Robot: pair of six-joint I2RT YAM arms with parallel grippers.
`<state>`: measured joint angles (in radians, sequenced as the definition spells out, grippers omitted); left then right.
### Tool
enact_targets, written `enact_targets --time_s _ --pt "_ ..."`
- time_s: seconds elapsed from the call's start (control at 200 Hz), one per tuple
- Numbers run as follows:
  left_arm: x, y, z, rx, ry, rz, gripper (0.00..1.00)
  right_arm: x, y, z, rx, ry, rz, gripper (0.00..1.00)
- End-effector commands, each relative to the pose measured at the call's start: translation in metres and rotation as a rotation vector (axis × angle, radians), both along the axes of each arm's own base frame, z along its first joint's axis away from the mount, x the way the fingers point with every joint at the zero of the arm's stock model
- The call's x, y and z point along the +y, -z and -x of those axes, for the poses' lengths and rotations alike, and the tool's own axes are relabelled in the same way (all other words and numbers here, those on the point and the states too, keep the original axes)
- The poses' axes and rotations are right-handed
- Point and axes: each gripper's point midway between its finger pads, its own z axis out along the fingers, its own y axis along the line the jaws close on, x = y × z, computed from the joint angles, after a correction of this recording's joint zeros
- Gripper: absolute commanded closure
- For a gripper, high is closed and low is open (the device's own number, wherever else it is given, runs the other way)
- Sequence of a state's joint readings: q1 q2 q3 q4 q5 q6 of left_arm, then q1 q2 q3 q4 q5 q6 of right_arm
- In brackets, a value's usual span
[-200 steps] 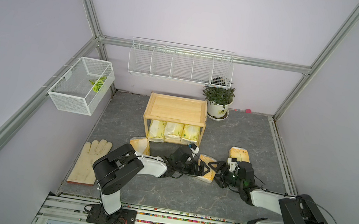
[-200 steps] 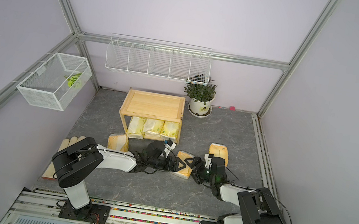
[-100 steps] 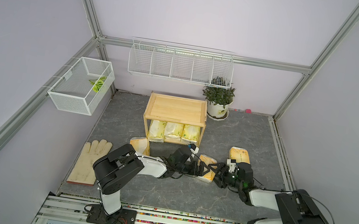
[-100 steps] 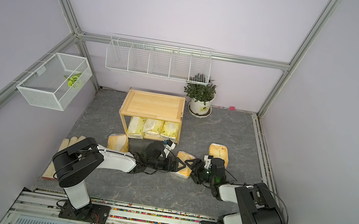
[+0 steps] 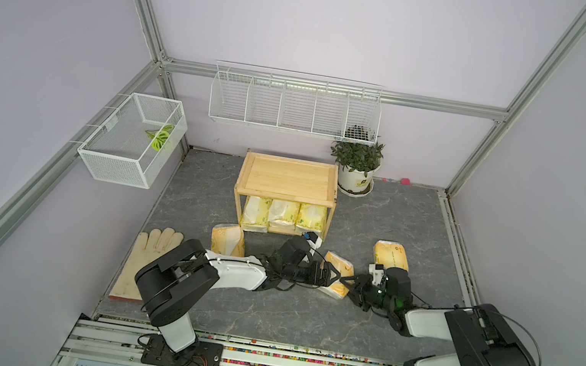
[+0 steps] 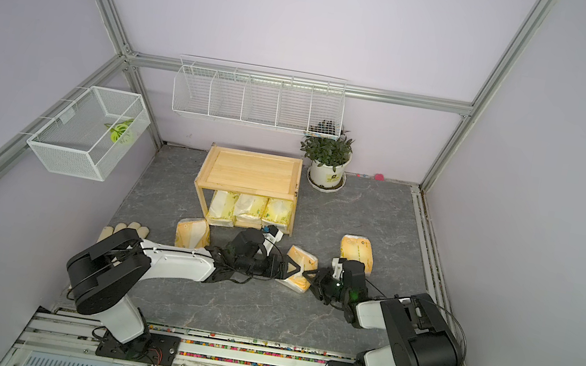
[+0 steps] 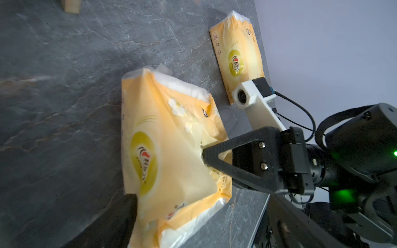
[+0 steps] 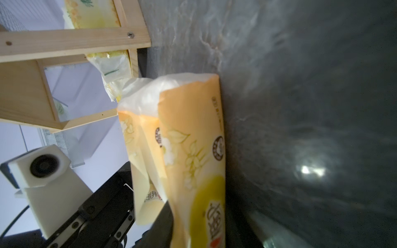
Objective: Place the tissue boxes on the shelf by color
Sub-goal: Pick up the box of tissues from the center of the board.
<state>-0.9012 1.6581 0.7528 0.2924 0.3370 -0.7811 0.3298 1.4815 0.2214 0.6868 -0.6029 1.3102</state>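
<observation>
The pale wooden shelf (image 5: pixel 289 177) stands at the back with a bare tray top. Three lemon-yellow tissue boxes (image 5: pixel 283 212) fill its lower tier. An orange tissue box (image 5: pixel 342 268) lies mid-floor between both arms. My left gripper (image 5: pixel 332 277) is open above its left end, and my right gripper (image 5: pixel 349 283) is shut on its right end. In the left wrist view a right finger (image 7: pixel 214 158) presses into this box (image 7: pixel 167 150). In the right wrist view the box (image 8: pixel 193 139) sits between my dark jaws. A second orange box (image 5: pixel 227 238) lies by the shelf's left leg, a third (image 5: pixel 390 254) at right.
A cream glove (image 5: pixel 145 264) lies on the floor at the left. A potted plant (image 5: pixel 357 162) stands right of the shelf. White wire baskets hang on the back wall (image 5: pixel 294 105) and the left wall (image 5: pixel 133 139). The metal rail (image 5: pixel 294 357) runs along the front.
My right gripper's jaws have closed from wide open onto the middle orange box. The left arm has drawn back and up a little, its gripper still above the same box.
</observation>
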Motion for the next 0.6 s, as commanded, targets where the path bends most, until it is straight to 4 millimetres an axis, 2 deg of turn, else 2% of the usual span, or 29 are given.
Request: enact_targets --time_s 0.0,0.17,0.345,0.455,0.595 --pt "0.004 -0.014 -0.009 -0.044 -0.011 -0.026 0.00 -0.001 0.005 0.008 0.023 -0.016 0.018 0.71" --pt "0.018 -0.039 -0.022 -0.109 -0.072 -0.075 0.00 0.000 -0.009 0.008 -0.003 -0.049 0.051 0.75" --pt "0.046 -0.096 -0.039 -0.217 -0.167 -0.100 0.00 0.000 -0.037 0.007 -0.059 -0.091 0.090 0.76" --pt "0.074 -0.133 -0.049 -0.281 -0.259 -0.131 0.00 0.002 -0.058 0.009 -0.090 -0.115 0.098 0.76" --pt "0.128 -0.180 -0.064 -0.332 -0.428 -0.155 0.00 0.013 -0.092 0.014 -0.140 -0.175 0.100 0.76"
